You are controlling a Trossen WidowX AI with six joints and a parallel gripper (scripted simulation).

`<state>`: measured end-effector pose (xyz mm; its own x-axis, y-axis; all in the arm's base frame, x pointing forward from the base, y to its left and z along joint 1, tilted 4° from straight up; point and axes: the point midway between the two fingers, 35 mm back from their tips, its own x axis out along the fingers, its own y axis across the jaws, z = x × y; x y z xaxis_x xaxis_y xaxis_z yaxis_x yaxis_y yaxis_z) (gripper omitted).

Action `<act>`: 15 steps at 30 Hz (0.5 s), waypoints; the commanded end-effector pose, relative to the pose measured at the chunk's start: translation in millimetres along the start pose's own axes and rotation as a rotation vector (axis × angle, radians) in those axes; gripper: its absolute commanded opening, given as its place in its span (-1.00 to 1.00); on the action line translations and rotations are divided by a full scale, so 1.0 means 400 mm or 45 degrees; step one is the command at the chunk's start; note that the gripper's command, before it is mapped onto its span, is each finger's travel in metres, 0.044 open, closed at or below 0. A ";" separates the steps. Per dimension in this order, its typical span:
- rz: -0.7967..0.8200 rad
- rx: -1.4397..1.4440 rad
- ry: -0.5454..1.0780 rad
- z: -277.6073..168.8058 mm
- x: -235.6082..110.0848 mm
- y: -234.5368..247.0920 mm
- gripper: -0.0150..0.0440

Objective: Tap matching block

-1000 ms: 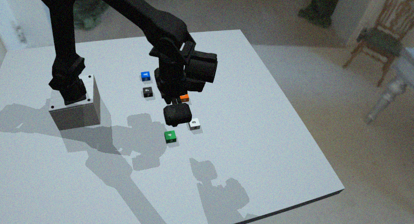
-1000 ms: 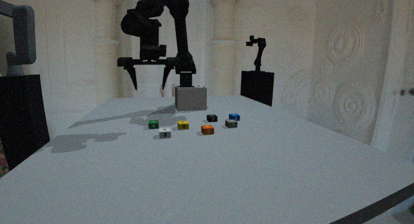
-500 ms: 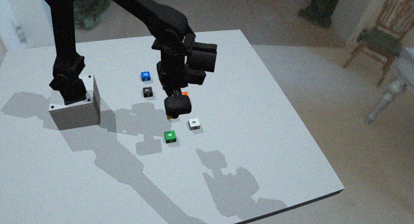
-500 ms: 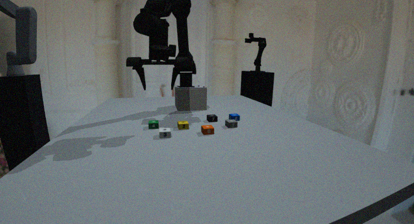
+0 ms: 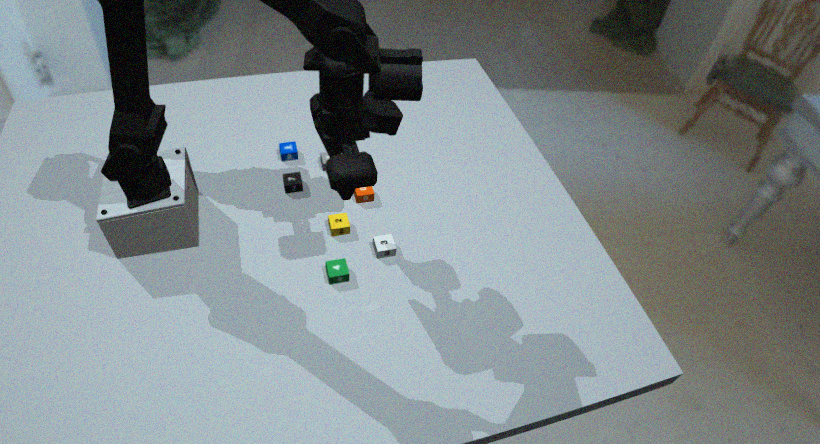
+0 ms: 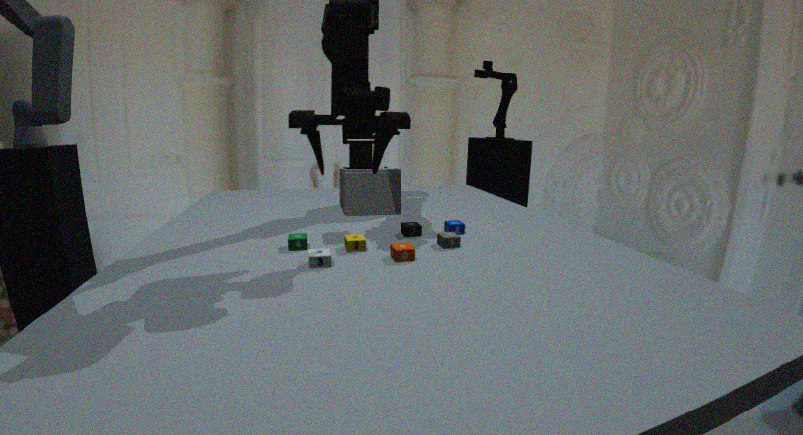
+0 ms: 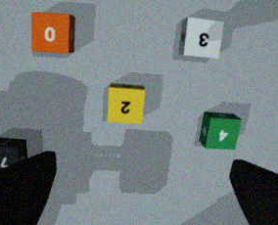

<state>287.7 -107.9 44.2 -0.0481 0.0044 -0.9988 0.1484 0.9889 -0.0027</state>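
My gripper (image 6: 349,173) (image 7: 146,165) is open and empty, high above the table. In the wrist view, a black block (image 5: 292,182) (image 6: 411,229) (image 7: 8,149) showing 7 is partly behind the left finger. A yellow block (image 5: 339,224) (image 6: 354,243) (image 7: 126,104) shows 2, a green block (image 5: 337,270) (image 6: 298,241) (image 7: 220,131) 4, a white block (image 5: 384,245) (image 6: 320,259) (image 7: 203,38) 3, and an orange block (image 5: 364,194) (image 6: 402,252) (image 7: 52,32) 0. A blue block (image 5: 288,151) (image 6: 454,227) and a grey block (image 6: 448,241) have digits too small to read surely. The arm mostly hides the grey one in the top view.
The arm's grey base box (image 5: 157,228) (image 6: 369,191) stands on the white table (image 5: 516,228) (image 6: 534,330), behind the blocks in the exterior view. Arm shadows fall among the blocks. Another small arm (image 6: 505,97) stands on a black pedestal (image 6: 498,170) beyond the table.
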 end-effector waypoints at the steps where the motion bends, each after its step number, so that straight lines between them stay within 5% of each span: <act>1: 0.001 0.006 -0.004 0.001 0.000 0.002 0.86; 9: 0.001 0.006 -0.004 0.000 -0.001 0.008 0.86; 15: 0.009 0.006 -0.002 -0.083 -0.005 0.203 0.86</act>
<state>279.1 -63.6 45.8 -0.0492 0.0033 -0.9988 0.1637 0.9865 -0.0048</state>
